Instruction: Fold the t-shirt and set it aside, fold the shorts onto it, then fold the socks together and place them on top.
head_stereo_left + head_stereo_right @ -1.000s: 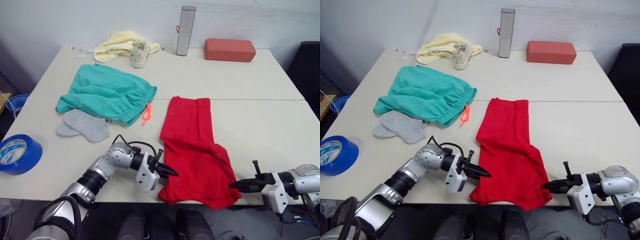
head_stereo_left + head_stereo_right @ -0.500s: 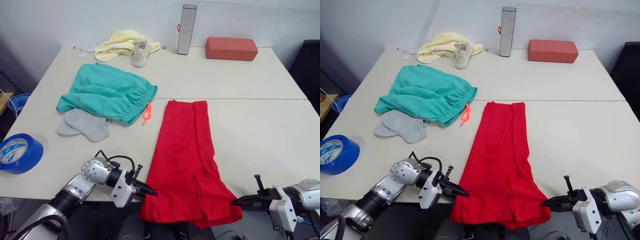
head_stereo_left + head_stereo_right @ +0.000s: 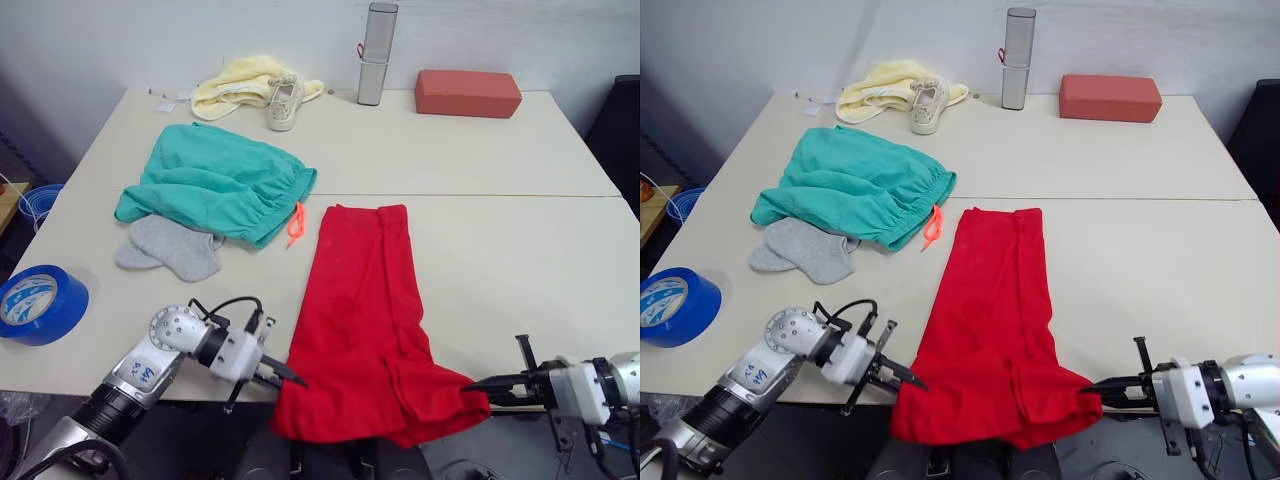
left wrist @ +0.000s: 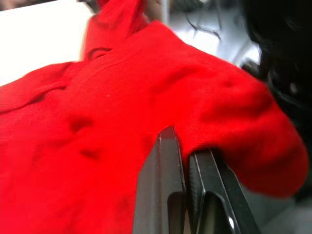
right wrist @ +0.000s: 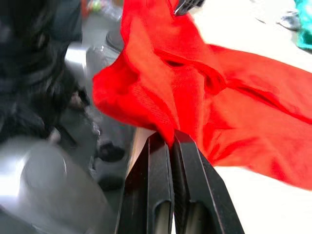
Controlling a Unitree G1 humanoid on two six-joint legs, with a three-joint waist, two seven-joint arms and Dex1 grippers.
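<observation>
At the near desk edge: the t-shirt [image 3: 372,320] lies as a long red strip, its near end hanging over the edge between the two grippers.
Left gripper [image 3: 290,378]: its fingers [image 4: 165,195] are pressed together with a fold of red cloth pinched between them, at the near left corner.
Right gripper [image 3: 478,385]: its fingers [image 5: 156,195] are also closed tight on a bunched red corner.
Handling: the cloth looks light, soft and limp; it sags and wrinkles just beyond each fingertip, so it probably keeps no shape by itself.
Where to hold: I judge the two near corners are the good places, kept apart so the hem stays stretched.
Waiting things: the shorts [image 3: 215,185] and the socks [image 3: 170,248] lie well beyond the left fingers on the desk [image 3: 500,150].
</observation>
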